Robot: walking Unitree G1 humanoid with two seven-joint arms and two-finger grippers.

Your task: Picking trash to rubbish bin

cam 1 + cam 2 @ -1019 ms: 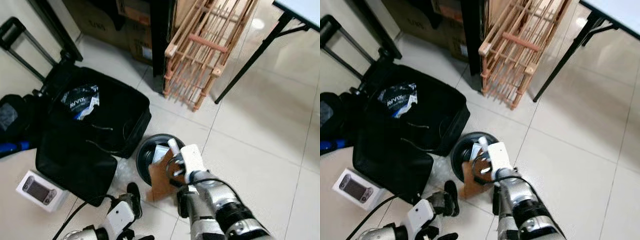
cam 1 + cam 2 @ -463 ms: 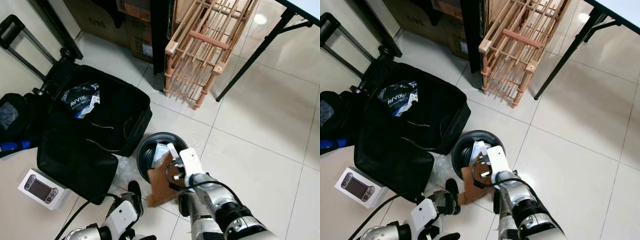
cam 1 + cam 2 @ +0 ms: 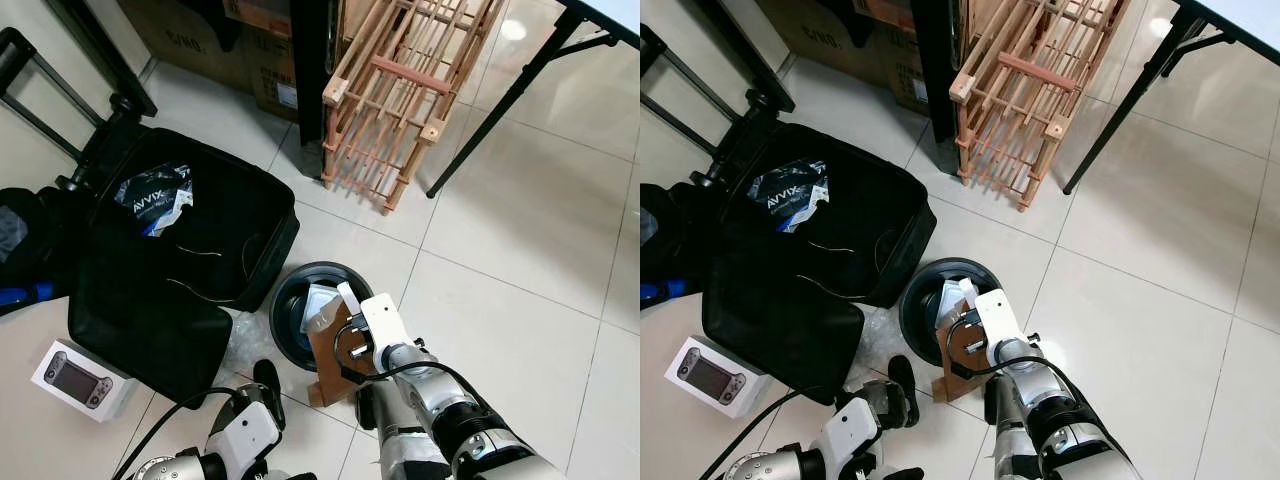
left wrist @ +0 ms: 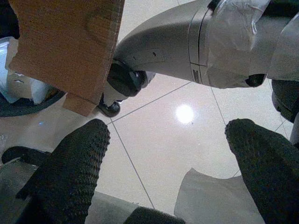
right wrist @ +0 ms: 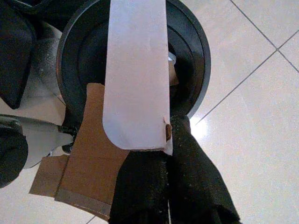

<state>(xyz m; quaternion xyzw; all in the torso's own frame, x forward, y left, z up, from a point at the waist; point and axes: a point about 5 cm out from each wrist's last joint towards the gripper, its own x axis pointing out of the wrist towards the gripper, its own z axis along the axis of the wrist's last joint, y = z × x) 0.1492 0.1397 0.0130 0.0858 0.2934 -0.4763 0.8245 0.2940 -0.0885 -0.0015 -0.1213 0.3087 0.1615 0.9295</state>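
Black fingers (image 4: 74, 172) of the left tool (image 3: 262, 392) spread wide, low over the tiled floor (image 3: 520, 270), holding nothing. Right tool (image 5: 161, 186) pinched narrow on a white paper strip (image 5: 136, 79), with brown cardboard (image 3: 333, 352) hanging at it; both sit at the near rim of the round black rubbish bin (image 3: 290, 312), strip reaching over the opening. Left of the bin: open black suitcase (image 3: 190, 250). Farther back: wooden rack (image 3: 400, 100), worktop leg (image 3: 500, 105).

My left gripper (image 4: 168, 163) hangs open above the tiled floor (image 4: 159, 126), brown cardboard (image 4: 65, 46) and my silver right arm (image 4: 187, 46) just ahead.
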